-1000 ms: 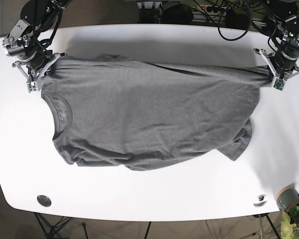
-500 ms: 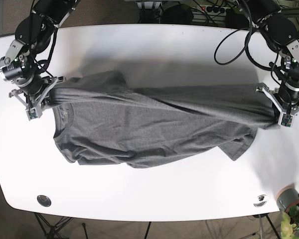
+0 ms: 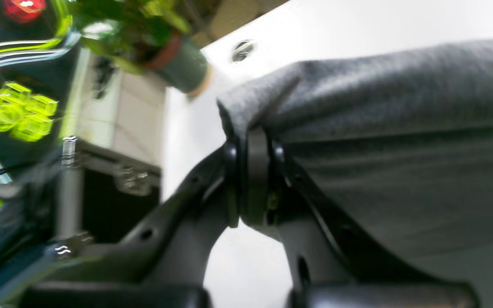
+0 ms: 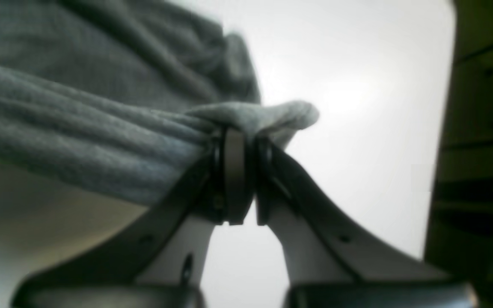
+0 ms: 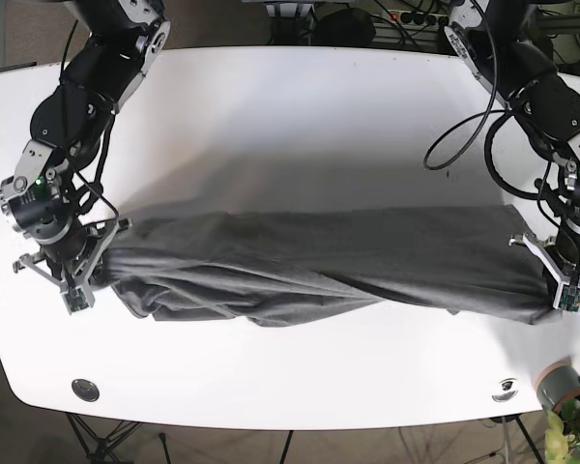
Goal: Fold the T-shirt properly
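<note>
Left gripper [image 5: 562,293], frame right: jaws clamped on T-shirt [image 5: 319,266] edge. Right gripper [image 5: 77,278], frame left: clamped on opposite edge. Shirt bunched across table [image 5: 300,126] centre.

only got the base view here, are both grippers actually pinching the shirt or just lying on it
Observer: The left wrist view shows the left gripper with its jaws closed on a bunched corner of the T-shirt.
Operator: and the right one
Observer: Same there: the right gripper is clamped on a gathered fold of cloth, seen in the right wrist view.
Operator: anything near the left arm i should know about
Observer: A potted plant sits just past the table edge, beyond the left gripper.
</note>
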{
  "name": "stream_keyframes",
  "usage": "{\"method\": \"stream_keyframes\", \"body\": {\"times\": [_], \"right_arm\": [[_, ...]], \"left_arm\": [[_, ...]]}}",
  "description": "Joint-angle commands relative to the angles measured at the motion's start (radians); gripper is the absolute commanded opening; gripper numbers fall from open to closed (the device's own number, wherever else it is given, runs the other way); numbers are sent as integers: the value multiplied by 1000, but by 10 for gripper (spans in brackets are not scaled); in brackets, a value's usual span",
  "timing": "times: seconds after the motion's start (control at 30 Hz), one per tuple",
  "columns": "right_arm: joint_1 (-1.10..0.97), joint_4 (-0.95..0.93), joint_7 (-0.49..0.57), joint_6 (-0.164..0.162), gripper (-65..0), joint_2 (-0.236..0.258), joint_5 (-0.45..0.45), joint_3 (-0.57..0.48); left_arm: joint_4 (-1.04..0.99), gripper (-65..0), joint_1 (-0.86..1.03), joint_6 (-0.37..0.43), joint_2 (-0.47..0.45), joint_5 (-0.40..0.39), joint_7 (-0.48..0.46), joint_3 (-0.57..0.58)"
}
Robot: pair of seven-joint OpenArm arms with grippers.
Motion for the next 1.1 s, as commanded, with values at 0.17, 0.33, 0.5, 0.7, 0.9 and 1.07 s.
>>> {"method": "stream_keyframes", "body": {"times": [0.17, 0.33, 0.5, 0.7, 0.9, 1.07], "right_arm": [[192, -84, 12, -7, -629, 19, -67, -58], [321, -205, 14, -7, -629, 19, -69, -67], [428, -289, 15, -7, -629, 54, -69, -119], [586, -377, 17, -7, -629, 72, -69, -173], [723, -374, 12, -7, -629, 121, -67, -251], [832, -372, -23, -7, -629, 155, -59, -276]], "left_arm": [[-107, -650, -183, 17, -17, 130, -19, 44], [-229, -650, -281, 17, -17, 130, -23, 82], [-307, -650, -397, 17, -20, 130, -23, 83], [-427, -650, -592, 17, -40, 132, -23, 87], [-443, -650, -743, 17, -92, 127, -18, 163], [-382, -650, -815, 17, -124, 127, -13, 199]]}}
